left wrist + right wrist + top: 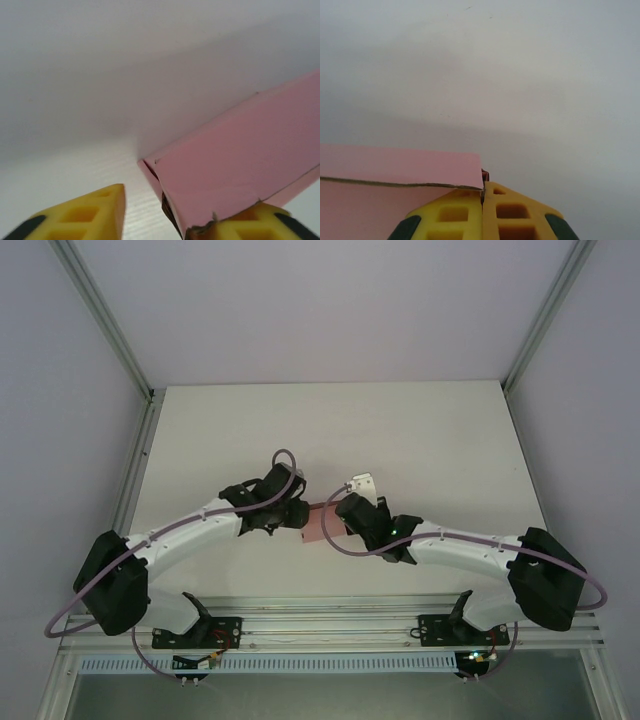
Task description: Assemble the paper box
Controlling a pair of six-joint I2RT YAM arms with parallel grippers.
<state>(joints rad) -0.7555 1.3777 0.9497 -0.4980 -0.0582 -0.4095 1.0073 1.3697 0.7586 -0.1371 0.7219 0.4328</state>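
The pink box (316,525) is near the middle of the white tabletop (400,430), between the two pincers; I cannot tell whether it rests there or is lifted. The left pincer (182,205) is released, its yellow fingers (95,215) apart, and the box's ragged corner touches one of them. The right pincer (483,192) is clenched on a thin edge of the box.

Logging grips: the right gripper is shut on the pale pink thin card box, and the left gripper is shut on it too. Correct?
Not quite. The left gripper is open: the left wrist view shows its yellow fingers apart, the pale pink thin card box against one. The right gripper is shut on it.
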